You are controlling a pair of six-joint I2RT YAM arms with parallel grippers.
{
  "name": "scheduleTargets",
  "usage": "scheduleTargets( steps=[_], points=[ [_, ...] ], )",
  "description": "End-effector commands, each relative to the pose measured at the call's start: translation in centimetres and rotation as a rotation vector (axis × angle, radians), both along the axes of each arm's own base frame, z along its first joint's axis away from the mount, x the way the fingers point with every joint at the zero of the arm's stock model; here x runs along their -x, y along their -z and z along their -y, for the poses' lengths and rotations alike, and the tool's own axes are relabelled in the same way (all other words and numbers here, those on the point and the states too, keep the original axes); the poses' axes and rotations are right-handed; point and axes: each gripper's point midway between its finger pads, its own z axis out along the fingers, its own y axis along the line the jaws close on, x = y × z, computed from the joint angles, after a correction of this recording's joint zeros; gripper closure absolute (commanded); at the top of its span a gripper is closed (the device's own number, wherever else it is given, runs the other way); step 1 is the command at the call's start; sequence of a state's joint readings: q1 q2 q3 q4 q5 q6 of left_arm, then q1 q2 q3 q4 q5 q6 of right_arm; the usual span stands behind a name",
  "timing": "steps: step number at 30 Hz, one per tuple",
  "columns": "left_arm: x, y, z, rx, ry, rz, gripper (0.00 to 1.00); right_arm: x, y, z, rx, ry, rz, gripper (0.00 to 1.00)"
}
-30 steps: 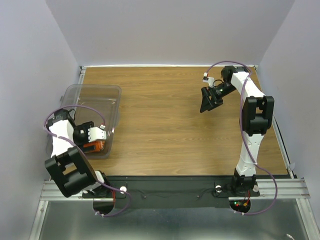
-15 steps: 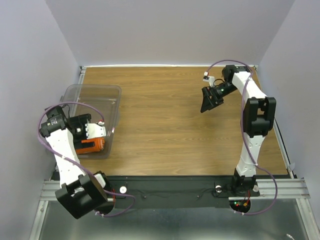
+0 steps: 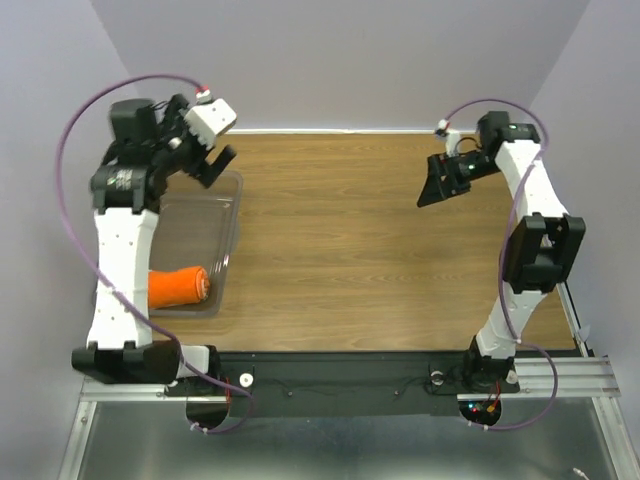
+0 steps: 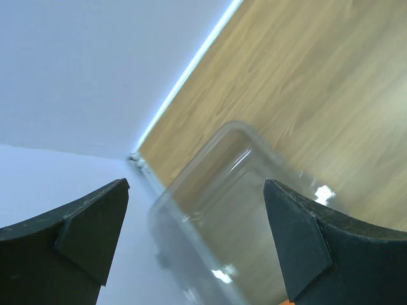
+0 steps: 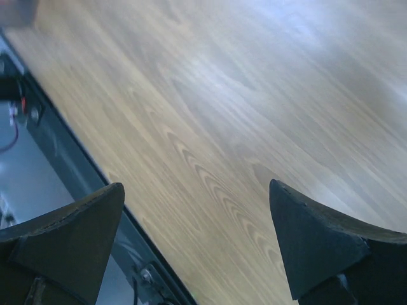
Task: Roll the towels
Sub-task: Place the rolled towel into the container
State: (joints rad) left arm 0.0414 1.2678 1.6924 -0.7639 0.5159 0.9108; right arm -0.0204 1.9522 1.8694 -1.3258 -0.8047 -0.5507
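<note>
Overhead, the wooden table (image 3: 340,240) carries a clear plastic tub (image 3: 237,212) along its 9 o'clock edge, and nothing else lies on the wood. The orange towel (image 3: 180,285) is rolled into a cylinder and rests inside the tub at its 6 o'clock end. It lies crosswise, its spiral end faces 3 o'clock, and its 9 o'clock end is hidden behind the white link of the left arm. That link rises from a base at the table's 7 o'clock corner and crosses in front of the tub's 9 o'clock wall, so part of the tub is masked from above. A purple cable arcs high over the arm. Its wrist bends over toward 3 o'clock, so the left gripper (image 3: 213,165) hangs well above the tub's 12 o'clock end, released, with nothing between the jaws. The left wrist view looks down between them at the tub's rounded far corner. The right arm climbs from its base at 5 o'clock along the 3 o'clock edge and folds back toward 9 o'clock. The right gripper (image 3: 432,190) hangs over bare wood near 2 o'clock, well apart from the tub, also spread and empty. Its camera sees wood grain and the dark rail (image 3: 340,375) at the 6 o'clock edge.
</note>
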Motion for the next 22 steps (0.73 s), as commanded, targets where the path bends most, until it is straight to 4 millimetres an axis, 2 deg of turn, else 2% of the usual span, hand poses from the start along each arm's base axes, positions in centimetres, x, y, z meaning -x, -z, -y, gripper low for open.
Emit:
scheduleTargets(
  steps=[1, 2, 3, 4, 5, 6, 7, 8, 9, 10, 13, 14, 17, 19, 22],
  points=[
    [-3.0, -2.4, 5.7, 0.337, -0.123, -0.059, 0.01, -2.2, -5.5, 3.5, 0.015, 0.192, 0.186, 0.00],
    [-4.0, -2.1, 6.7, 0.356, -0.120, -0.073, 0.01, -2.0, -5.4, 3.8, 0.022, 0.235, 0.173, 0.00],
    [-4.0, -2.0, 8.1, 0.385, -0.096, -0.088, 0.01, -2.1, -5.4, 4.3, 0.043, 0.269, 0.182, 0.00],
    [-4.1, -1.0, 10.1, 0.412, -0.084, -0.116, 0.01, -2.8, -6.6, 5.2, 0.088, 0.322, 0.268, 0.00],
    [-5.2, -1.1, 10.8, 0.433, -0.116, -0.085, 0.01, -2.7, -6.4, 5.3, 0.086, 0.372, 0.255, 0.00],
    [-5.4, -0.3, 11.8, 0.463, -0.123, -0.113, 0.01, -2.2, -4.8, 5.4, 0.093, 0.404, 0.222, 0.00],
    [-5.7, 0.5, 12.6, 0.469, -0.120, -0.131, 0.01, -2.0, -4.5, 5.4, 0.090, 0.429, 0.226, 0.00],
    [-5.6, 2.0, 14.3, 0.470, -0.099, -0.158, 0.01, -2.5, -5.1, 5.6, 0.079, 0.476, 0.261, 0.00],
    [-5.9, 3.4, 14.7, 0.470, -0.120, -0.180, 0.01, -2.3, -4.8, 5.5, 0.072, 0.493, 0.257, 0.00],
    [-5.5, 5.9, 15.8, 0.460, -0.120, -0.236, 0.01, -1.9, -3.1, 5.3, 0.062, 0.499, 0.224, 0.00],
    [-5.3, 9.8, 16.4, 0.445, -0.154, -0.297, 0.01, -1.0, -1.0, 4.5, 0.041, 0.519, 0.169, 0.00],
    [-4.6, 11.8, 16.4, 0.436, -0.163, -0.330, 0.01, -0.6, 0.8, 4.3, 0.057, 0.528, 0.146, 0.00],
    [-3.7, 14.2, 16.0, 0.440, -0.190, -0.363, 0.01, 0.5, 2.6, 3.1, 0.089, 0.505, 0.139, 0.00],
    [-3.3, 14.5, 15.7, 0.434, -0.188, -0.363, 0.01, 0.9, 3.0, 2.1, 0.099, 0.486, 0.142, 0.00],
    [-3.0, 13.6, 15.5, 0.430, -0.179, -0.335, 0.01, 0.6, 2.5, 1.8, 0.085, 0.484, 0.144, 0.00]
  ],
)
